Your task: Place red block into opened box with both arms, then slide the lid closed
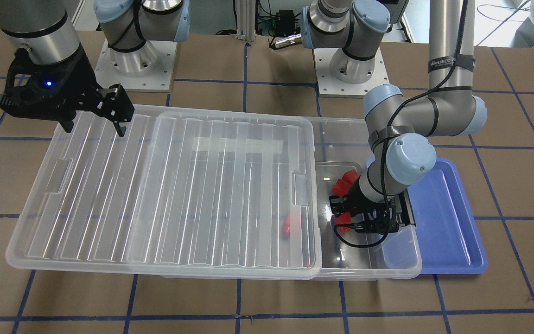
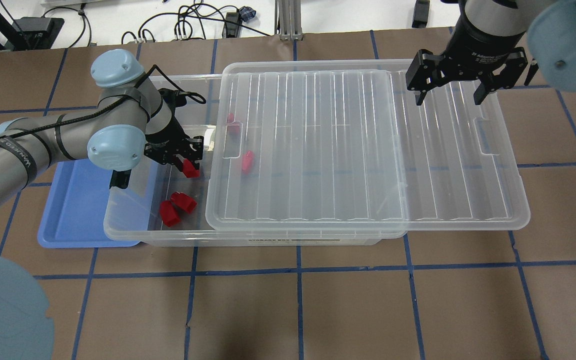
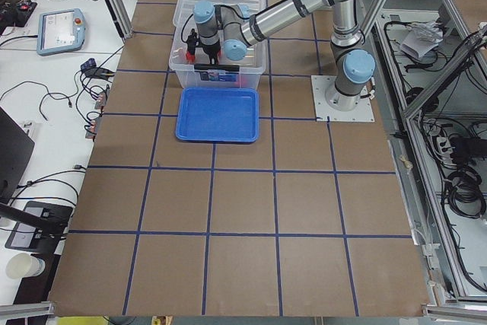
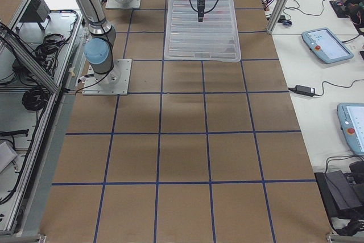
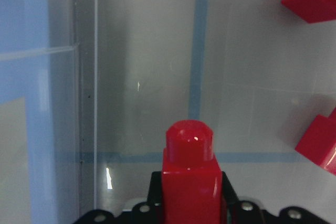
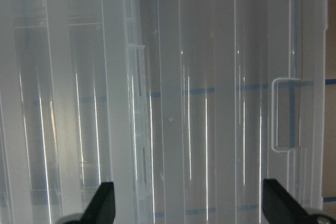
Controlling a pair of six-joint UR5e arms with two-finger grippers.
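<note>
While the left gripper (image 2: 184, 159) reaches down into the uncovered end of the large, shallow, clear plastic box (image 2: 268, 241), its black jaws are clenched on a small, chunky, bright red block (image 5: 190, 174). The block stands out from between them with its rounded stub pointing ahead, over the box's clear floor; whether it touches that floor cannot be told. Two loose red blocks (image 2: 177, 205) lie on the floor just to one side of these jaws, on the robot's side of them, apart from the held one. On the jaws' outer side, past the box's short wall, a flat blue plastic tray (image 2: 78, 210) sits just beside the box on the brown table (image 2: 318, 310) with its blue tape lines. On their inner side begins the large, clear, ribbed plastic lid (image 2: 343, 150), which covers the rest of the box and overhangs its far short end, and a pale red piece (image 2: 247, 161) shows through it near the jaws. The right gripper (image 2: 450, 90) hangs over that overhanging part with its jaws spread wide and nothing between them. Ribs run straight ahead of the jaws in the wrist view, the lid's rectangular end notch lies ahead near one fingertip, and the fingertips are well above the plastic, not touching it.
</note>
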